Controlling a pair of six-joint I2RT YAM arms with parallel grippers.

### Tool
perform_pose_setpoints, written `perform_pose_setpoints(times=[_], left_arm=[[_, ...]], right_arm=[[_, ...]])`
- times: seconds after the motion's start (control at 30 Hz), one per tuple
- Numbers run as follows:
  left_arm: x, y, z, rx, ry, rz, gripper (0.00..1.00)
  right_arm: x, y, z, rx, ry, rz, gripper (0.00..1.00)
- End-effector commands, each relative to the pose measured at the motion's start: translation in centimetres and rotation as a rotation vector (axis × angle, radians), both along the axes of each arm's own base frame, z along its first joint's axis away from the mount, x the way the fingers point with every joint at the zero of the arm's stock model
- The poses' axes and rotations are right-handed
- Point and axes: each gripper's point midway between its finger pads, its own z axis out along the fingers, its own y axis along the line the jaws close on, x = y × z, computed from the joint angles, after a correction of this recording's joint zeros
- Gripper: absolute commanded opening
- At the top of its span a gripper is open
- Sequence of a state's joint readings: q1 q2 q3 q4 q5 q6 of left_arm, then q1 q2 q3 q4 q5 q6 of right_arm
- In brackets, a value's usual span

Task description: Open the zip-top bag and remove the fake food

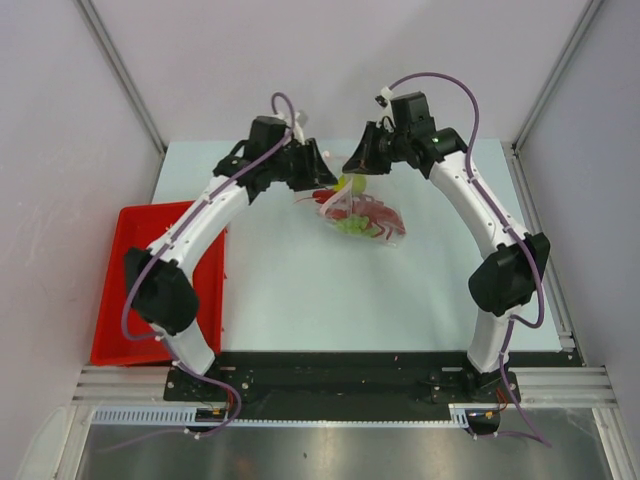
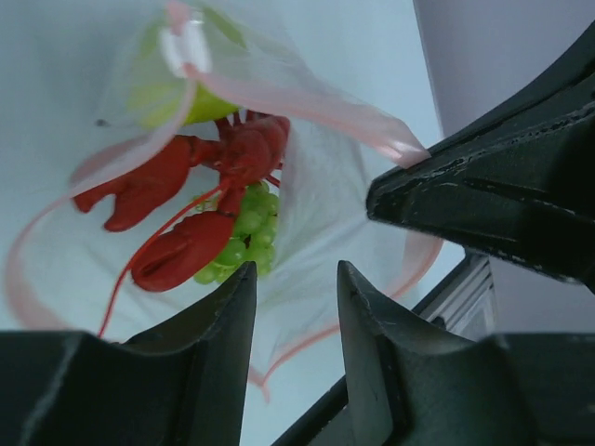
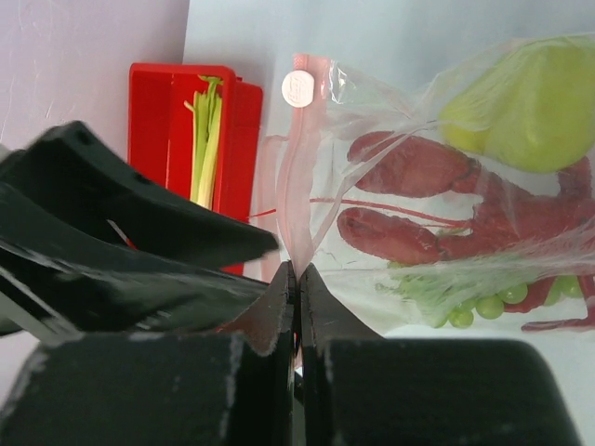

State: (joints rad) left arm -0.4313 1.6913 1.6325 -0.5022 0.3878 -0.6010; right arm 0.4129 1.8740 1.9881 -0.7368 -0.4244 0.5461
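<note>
While the bag [image 1: 362,222] lies near the top view's centre, holding lobster [image 2: 214,186], grapes [image 2: 246,232] and pear [image 3: 530,111],
right gripper [image 3: 297,279] pinches its edge closed, left gripper [image 2: 296,279] jaws stand apart

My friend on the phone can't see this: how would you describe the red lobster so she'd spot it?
On the pale table, look mid-way along the far side, where the right gripper pinches a clear zip-top bag. Inside lies the lobster: the only red toy, beside green grapes and a yellow-green pear.

A robot lab cell: plain white panels [image 1: 330,60], aluminium rails [image 1: 560,383], two arms [image 1: 205,225] bolted to a table [image 1: 300,300].
</note>
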Motion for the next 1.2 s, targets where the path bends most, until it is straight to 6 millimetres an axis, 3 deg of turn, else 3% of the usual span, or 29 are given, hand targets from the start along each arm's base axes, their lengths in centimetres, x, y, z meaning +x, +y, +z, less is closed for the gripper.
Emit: perform_pose_setpoints(times=[0.0,0.03,0.2,0.27,0.3,0.33,0.5,0.57,0.63,0.7,0.77,0.8,0.83,0.9,0.93,1.03,1.17], left_arm=[[-1.1,-2.2,1.1,0.14,-0.12,-0.147,0.43],[-1.1,-2.1,-0.4,0.187,-0.088,-0.164,0.42],[-0.1,-1.0,-1.6,0.326,-0.17,-0.211,0.41],[0.3,-0.3,-2.1,0.388,-0.201,-0.22,0.48],[0.3,-0.2,-2.2,0.4,-0.209,-0.228,0.52],[0.4,0.1,-2.5,0.425,-0.22,-0.237,0.62],[0.6,0.3,-4.3,0.463,-0.236,-0.275,0.68],[-0.2,-0.6,-5.3,0.426,-0.21,-0.33,0.66],[-0.8,-1.2,-5.8,0.387,-0.181,-0.345,0.57],[-1.3,-2.2,-4.8,0.321,-0.206,-0.364,0.46],[-2.4,-2.8,-5.3,0.262,-0.176,-0.354,0.45],[-2.2,-3.3,-3.6,0.209,-0.229,-0.337,0.43],[-2.9,-3.3,-4.9,0.173,-0.174,-0.311,0.43],[-2.1,-3.6,-4.3,0.101,-0.169,-0.206,0.42],[-2.1,-3.5,-5.6,0.094,-0.13,-0.175,0.42],[-0.9,-4.0,-6.8,0.06,-0.056,-0.103,0.42],[-0.1,-4.5,-8.5,0.056,0.019,-0.081,0.33]], right_arm=[[-0.6,1.0,2.4,0.051,-0.053,0.042,0.0],[-0.5,0.9,2.2,0.047,-0.051,0.041,0.0],[-1.4,0.6,1.6,0.042,-0.03,0.059,0.0],[-1.9,0.3,1.8,0.049,-0.031,0.063,0.0],[-2.0,-0.1,1.1,0.048,-0.007,0.054,0.0],[-2.2,-0.3,1.0,0.058,0.003,0.057,0.0],[-2.7,-1.6,0.6,0.083,0.02,0.055,0.0],[-2.7,-2.0,0.9,0.1,0.027,0.047,0.0],[-2.8,-2.2,1.0,0.116,0.037,0.048,0.0],[-2.7,-2.1,1.2,0.121,0.032,0.047,0.0],[-2.6,-1.9,1.6,0.141,0.036,0.045,0.0],[-2.6,-1.8,1.8,0.149,0.036,0.044,0.0],[-2.4,-1.6,2.1,0.165,0.033,0.048,0.0],[-2.2,-1.2,2.9,0.201,0.049,0.034,0.0],[-2.1,-0.8,3.2,0.225,0.058,0.039,0.0],[-2.2,0.8,3.6,0.296,0.104,0.05,0.0],[-2.9,3.7,3.5,0.343,0.148,0.084,0.0]])
